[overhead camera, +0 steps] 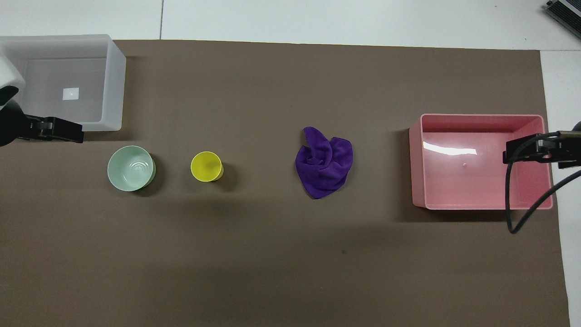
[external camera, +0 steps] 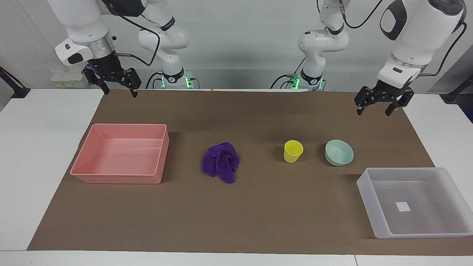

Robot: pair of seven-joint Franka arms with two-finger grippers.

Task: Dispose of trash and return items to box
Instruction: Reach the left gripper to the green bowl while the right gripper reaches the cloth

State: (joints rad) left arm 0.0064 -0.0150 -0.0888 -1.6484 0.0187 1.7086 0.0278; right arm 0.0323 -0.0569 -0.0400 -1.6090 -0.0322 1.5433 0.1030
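A brown mat (external camera: 258, 207) is laid over the white bench (external camera: 44, 155), and all items are set on it. The purple cloth (external camera: 221, 162) is found crumpled near the middle of the mat, touching nothing. The yellow cup (external camera: 293, 150) is stood upright beside it, toward the left arm's end of the bench, and the mint-green bowl (external camera: 339, 152) is placed just beside the cup, apart from it. The translucent box (external camera: 415, 232) is positioned at the left arm's end, farther from the robots than the bowl; a white label (external camera: 403, 206) is seen on its base. The pink tray (external camera: 122, 177) is located at the right arm's end, well apart from the cloth.

The left tool (external camera: 380, 105) is raised over the mat's edge at its own end of the bench, its fingers spread apart and nothing held. The right tool (external camera: 117, 87) is raised over the pink tray, likewise parted and unloaded. Neither tool is in contact with any item.
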